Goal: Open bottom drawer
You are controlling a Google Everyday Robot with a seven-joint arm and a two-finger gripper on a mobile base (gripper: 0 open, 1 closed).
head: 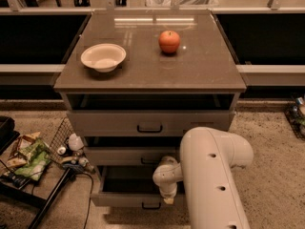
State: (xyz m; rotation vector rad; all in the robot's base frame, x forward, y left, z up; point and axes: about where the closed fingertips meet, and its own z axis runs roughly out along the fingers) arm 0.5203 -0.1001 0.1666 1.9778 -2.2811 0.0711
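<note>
Gripper [167,198]: pointed down at the front edge of the bottom drawer [119,199], just right of its handle [151,205]; whether open or closed could not be told.
Drawer: lowest of three, stood partly out.
Arm [212,185]: white, rose from the lower frame and bent left into a short wrist.
Cabinet top [143,75]: bowl [103,57], apple [169,41].

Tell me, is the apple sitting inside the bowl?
No, the apple sits bare on the cabinet top, apart from the bowl, while the gripper is down at the front of the bottom drawer.
</note>
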